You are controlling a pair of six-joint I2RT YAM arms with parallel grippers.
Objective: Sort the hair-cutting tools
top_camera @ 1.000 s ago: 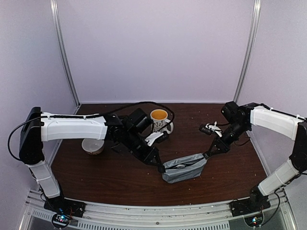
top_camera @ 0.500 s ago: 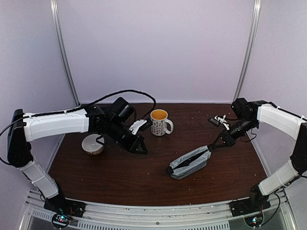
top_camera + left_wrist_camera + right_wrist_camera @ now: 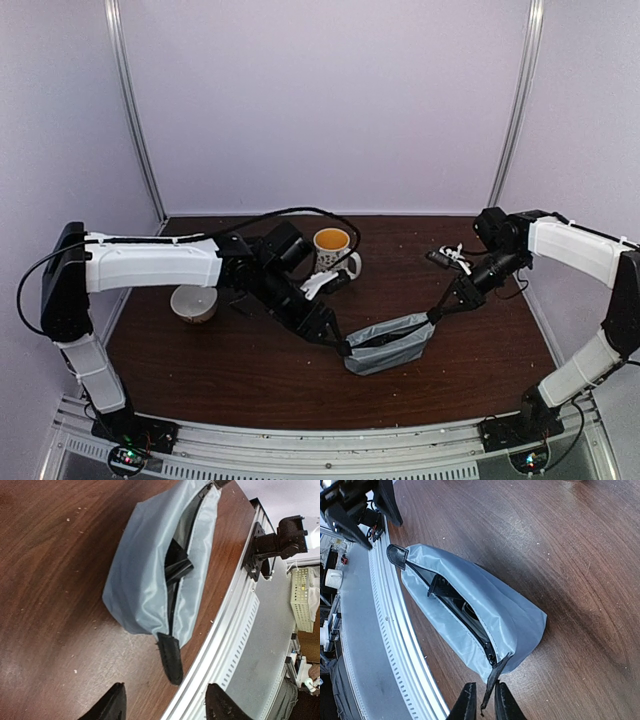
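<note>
The grey zip pouch (image 3: 388, 346) lies on the brown table between both arms, its zipper open. Dark hair-cutting tools (image 3: 178, 564) show inside the slit, and again in the right wrist view as black tools (image 3: 446, 588); I cannot tell which ones they are. My left gripper (image 3: 166, 707) is open just short of the pouch's black end tab (image 3: 170, 658), which lies flat ahead of the fingers, untouched. My right gripper (image 3: 485, 706) stands at the other end with its jaws narrowly parted. The thin black tab (image 3: 493, 679) hangs between them, leaning on one finger (image 3: 504, 705).
A patterned mug (image 3: 333, 250) stands at the back centre, and a white bowl (image 3: 193, 303) sits left under the left arm. The metal rail (image 3: 235, 630) along the table's near edge runs close beside the pouch.
The left arm swung away toward the bowl, then returned to the pouch's left end with its jaws spread. The right jaws parted slightly around the tab, and the pouch shifted a little.
</note>
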